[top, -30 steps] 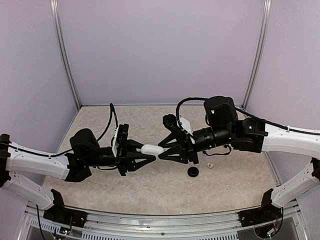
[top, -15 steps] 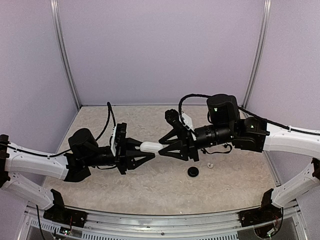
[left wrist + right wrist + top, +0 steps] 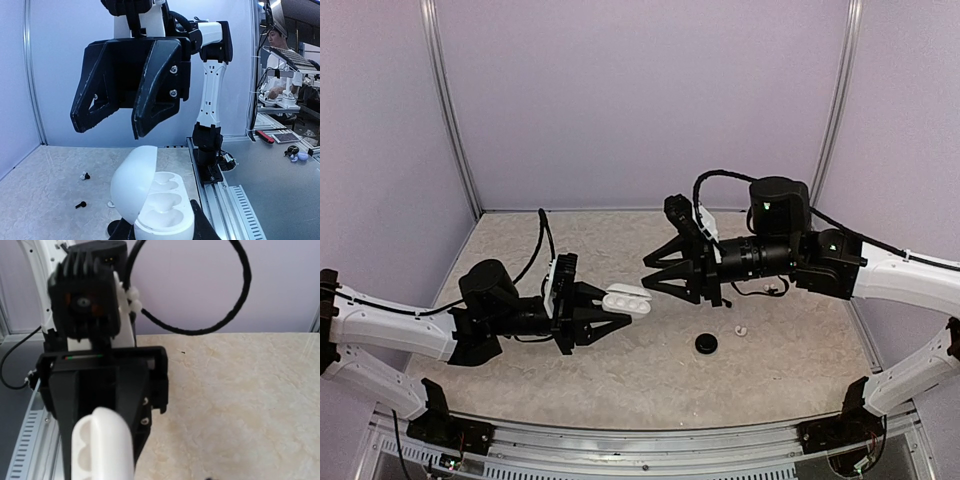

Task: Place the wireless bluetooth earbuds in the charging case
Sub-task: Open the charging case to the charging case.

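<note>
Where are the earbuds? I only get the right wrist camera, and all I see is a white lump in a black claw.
Observer: Two earbuds lie on the table; the left wrist view shows them.
Kid: Is the lump the case? Anything inside?
Observer: Yes, it's the charging case in the left gripper; both sockets are empty.
Kid: Is my claw holding something?
Observer: No, the right gripper is open, empty, not touching the charging case.

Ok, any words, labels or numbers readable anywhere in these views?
None readable. The open charging case in the left pincer is plain white; the right pincer and black disc show no markings. Items on the grey bench beyond are too small to read.
</note>
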### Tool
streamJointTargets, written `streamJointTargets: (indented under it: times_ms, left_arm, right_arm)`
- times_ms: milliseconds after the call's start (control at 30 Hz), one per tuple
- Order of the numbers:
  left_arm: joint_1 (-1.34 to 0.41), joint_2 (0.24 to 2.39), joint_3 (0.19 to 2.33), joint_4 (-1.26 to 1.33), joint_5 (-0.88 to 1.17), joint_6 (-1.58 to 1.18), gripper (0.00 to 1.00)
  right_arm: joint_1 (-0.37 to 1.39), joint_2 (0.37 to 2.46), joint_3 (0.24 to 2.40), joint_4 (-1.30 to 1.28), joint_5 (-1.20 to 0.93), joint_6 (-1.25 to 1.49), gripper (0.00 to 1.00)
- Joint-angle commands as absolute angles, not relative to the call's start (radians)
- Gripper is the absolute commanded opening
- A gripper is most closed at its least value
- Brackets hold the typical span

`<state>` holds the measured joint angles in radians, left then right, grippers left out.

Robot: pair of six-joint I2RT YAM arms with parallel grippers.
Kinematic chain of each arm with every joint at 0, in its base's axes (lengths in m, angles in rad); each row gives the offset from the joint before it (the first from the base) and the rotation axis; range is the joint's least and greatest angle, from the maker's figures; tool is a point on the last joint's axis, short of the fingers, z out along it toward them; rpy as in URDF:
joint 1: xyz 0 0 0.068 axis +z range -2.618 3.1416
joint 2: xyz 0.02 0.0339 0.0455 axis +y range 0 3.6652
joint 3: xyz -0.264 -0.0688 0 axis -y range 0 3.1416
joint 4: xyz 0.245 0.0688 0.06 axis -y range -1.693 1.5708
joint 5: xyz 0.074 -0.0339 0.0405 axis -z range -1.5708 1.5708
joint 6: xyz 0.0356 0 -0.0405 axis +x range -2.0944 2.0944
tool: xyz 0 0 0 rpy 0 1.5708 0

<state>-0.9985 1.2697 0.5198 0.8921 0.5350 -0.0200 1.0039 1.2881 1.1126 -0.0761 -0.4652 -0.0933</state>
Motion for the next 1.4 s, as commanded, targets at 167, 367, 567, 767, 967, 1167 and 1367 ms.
streamJointTargets:
  times_ms: [167, 367, 567, 767, 967, 1167, 1367]
  left_arm:
    - [-1.004, 1.259, 0.507, 0.910, 0.539, -0.023, 0.08]
    - [-1.002, 1.266, 0.504, 0.927, 0.534, -0.040, 0.08]
    - [-1.000, 1.272, 0.510, 0.931, 0.543, -0.045, 0.08]
    - [-1.000, 1.256, 0.504, 0.928, 0.554, -0.037, 0.08]
    - [-1.000, 1.250, 0.498, 0.937, 0.560, -0.032, 0.08]
    - [-1.000, 1.259, 0.496, 0.936, 0.549, -0.029, 0.08]
    - [-0.994, 1.270, 0.508, 0.938, 0.538, -0.045, 0.08]
  right_arm:
    - [0.997, 1.257, 1.124, -0.065, -0.435, -0.099, 0.40]
    - [0.998, 1.238, 1.113, -0.062, -0.515, -0.127, 0.58]
    - [1.020, 1.294, 1.141, -0.098, -0.508, -0.150, 0.65]
    - [1.025, 1.318, 1.152, -0.096, -0.423, -0.140, 0.64]
    - [1.022, 1.329, 1.161, -0.105, -0.353, -0.121, 0.62]
    - [1.020, 1.312, 1.151, -0.089, -0.343, -0.112, 0.62]
    - [1.020, 1.267, 1.126, -0.038, -0.440, -0.129, 0.73]
